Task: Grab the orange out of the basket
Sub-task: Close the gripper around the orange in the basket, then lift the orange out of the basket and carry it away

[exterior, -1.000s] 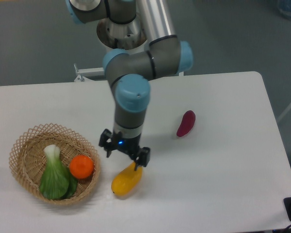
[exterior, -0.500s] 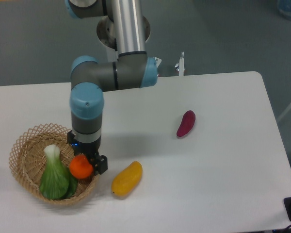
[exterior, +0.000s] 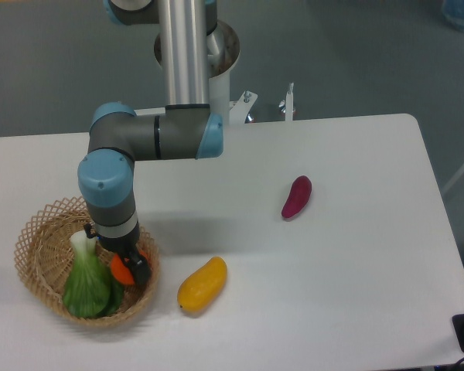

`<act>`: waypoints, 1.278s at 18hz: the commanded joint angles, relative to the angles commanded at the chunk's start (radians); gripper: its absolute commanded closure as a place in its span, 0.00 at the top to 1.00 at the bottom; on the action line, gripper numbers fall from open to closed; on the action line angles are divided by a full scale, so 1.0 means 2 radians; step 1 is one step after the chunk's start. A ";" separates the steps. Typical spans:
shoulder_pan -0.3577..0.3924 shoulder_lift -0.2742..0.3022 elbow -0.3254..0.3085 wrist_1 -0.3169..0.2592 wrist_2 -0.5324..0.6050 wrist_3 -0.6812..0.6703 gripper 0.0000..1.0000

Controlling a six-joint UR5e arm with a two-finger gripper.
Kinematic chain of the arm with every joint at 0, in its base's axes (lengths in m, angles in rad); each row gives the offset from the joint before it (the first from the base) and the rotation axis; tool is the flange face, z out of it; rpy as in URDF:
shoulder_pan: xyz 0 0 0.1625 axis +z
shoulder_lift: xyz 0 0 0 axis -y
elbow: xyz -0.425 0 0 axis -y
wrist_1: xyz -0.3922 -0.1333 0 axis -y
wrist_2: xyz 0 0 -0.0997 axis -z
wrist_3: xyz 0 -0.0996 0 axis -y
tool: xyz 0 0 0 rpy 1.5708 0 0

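The basket (exterior: 37, 226) sits at the table's left front. My gripper (exterior: 127, 263) has come down into its right side, directly over the orange (exterior: 121, 271). About half of the red-orange fruit shows below the wrist, beside one dark finger (exterior: 140, 272). The fingers stand on either side of the orange, but the wrist hides whether they press on it. The orange still lies low in the basket, next to the green leafy vegetable.
A green bok choy (exterior: 84, 284) with a white stalk lies in the middle of the basket, touching the orange. A yellow mango-shaped fruit (exterior: 202, 284) lies just right of the basket. A purple eggplant (exterior: 297, 196) lies further right.
The arm has swung left from above the yellow fruit to the basket, then lowered onto the orange, which is now partly covered by the gripper.
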 joint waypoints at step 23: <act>0.078 0.049 0.012 -0.006 -0.026 -0.033 0.68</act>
